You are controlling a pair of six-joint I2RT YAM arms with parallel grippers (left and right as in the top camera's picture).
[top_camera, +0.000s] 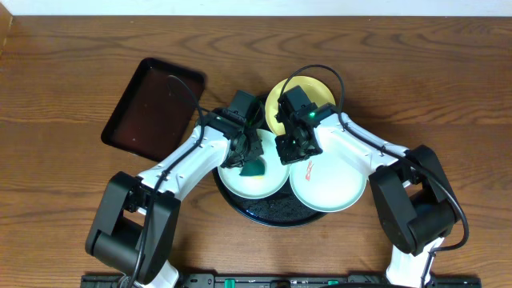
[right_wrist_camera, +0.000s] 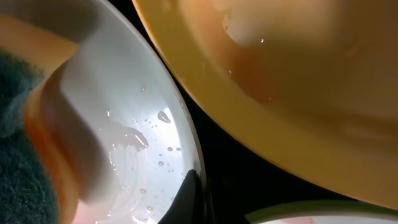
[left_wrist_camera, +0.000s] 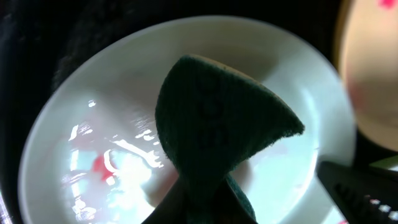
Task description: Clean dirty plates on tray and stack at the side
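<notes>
The round black tray carries three plates. A mint-white plate lies at its left, another mint-white plate with a red smear at its right, and a pale yellow plate at the back. My left gripper is shut on a green sponge, held over the left plate, where a red smear shows. My right gripper is shut on that plate's right rim; one dark fingertip lies on the rim. The yellow plate is close behind.
A rectangular dark tray lies on the wooden table at the back left. Both arms cross over the round tray from the front edge, close together. The right plate overhangs the tray's right rim.
</notes>
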